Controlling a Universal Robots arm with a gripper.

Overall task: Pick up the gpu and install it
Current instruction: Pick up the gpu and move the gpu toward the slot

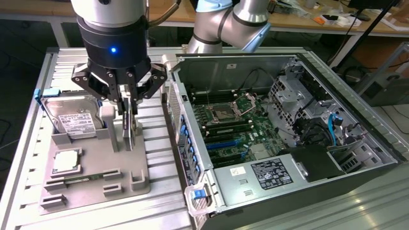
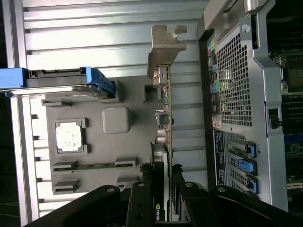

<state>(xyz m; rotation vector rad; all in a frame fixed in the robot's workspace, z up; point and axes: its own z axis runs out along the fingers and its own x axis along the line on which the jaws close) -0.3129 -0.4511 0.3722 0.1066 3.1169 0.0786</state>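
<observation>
The gpu [image 1: 130,135] is a thin dark card standing on edge over the grey fixture tray [image 1: 96,191], at the exterior view's left of the open computer case [image 1: 357,158]. My gripper [image 1: 130,112] hangs straight down over it, shut on the card's upper edge with a finger on each face. In the wrist view the gpu [image 2: 166,118] appears edge-on, its silver bracket [image 2: 165,45] at the far end, and my gripper [image 2: 163,191] clamps the black shroud between its fingers [image 2: 140,201]. I cannot tell whether the card's lower edge still rests in the tray.
On the tray lie a hard drive [image 1: 73,120] in a blue frame, a square silver CPU [image 1: 66,160] and a memory stick [image 1: 80,178]. The case lies open with its motherboard [image 1: 230,127] and blue slots [image 1: 221,142] showing. Its rear wall [image 2: 234,94] is close beside the card.
</observation>
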